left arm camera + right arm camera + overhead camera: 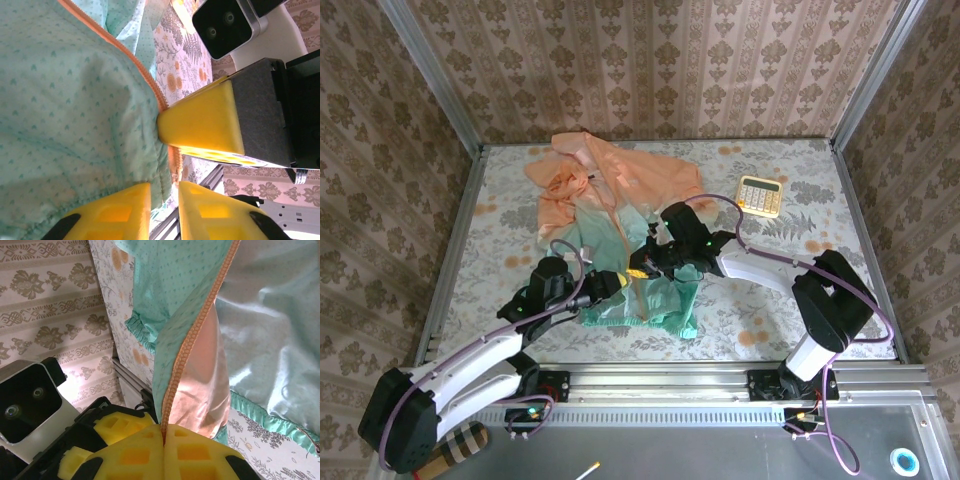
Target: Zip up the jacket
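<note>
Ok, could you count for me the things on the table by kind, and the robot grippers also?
jacket: 1
calculator: 1
grippers: 2 (left gripper, right gripper)
Total: 4

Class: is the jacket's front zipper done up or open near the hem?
Open. Right wrist view: one orange zipper tape runs alone along the shiny mint-and-peach jacket, lining exposed; the right gripper pinches it.
</note>
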`<state>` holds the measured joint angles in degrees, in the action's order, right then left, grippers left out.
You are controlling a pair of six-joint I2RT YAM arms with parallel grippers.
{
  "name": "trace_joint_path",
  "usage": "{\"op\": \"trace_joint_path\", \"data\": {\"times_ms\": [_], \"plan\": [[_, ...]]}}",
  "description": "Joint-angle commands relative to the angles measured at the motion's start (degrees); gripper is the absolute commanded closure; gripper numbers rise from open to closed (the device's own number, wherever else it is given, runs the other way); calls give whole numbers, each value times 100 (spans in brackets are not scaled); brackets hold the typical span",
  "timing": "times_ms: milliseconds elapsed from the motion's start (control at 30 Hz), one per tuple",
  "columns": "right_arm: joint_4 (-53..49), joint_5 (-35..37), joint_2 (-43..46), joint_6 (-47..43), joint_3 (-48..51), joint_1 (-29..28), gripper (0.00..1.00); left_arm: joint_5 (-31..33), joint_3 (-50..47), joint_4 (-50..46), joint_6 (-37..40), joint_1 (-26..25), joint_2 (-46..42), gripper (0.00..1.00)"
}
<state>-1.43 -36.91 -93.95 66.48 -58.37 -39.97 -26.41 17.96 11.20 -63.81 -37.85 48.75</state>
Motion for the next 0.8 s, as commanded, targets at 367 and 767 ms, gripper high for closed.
{"op": "trace_joint_path", "data": {"times_ms": [367, 767], "plan": [[276, -54, 94, 269, 150, -75, 100, 198, -418, 909, -431, -11, 23, 65], [362, -68, 79, 302, 203, -88, 100, 37, -516, 1390, -561, 2, 151, 70]]}}
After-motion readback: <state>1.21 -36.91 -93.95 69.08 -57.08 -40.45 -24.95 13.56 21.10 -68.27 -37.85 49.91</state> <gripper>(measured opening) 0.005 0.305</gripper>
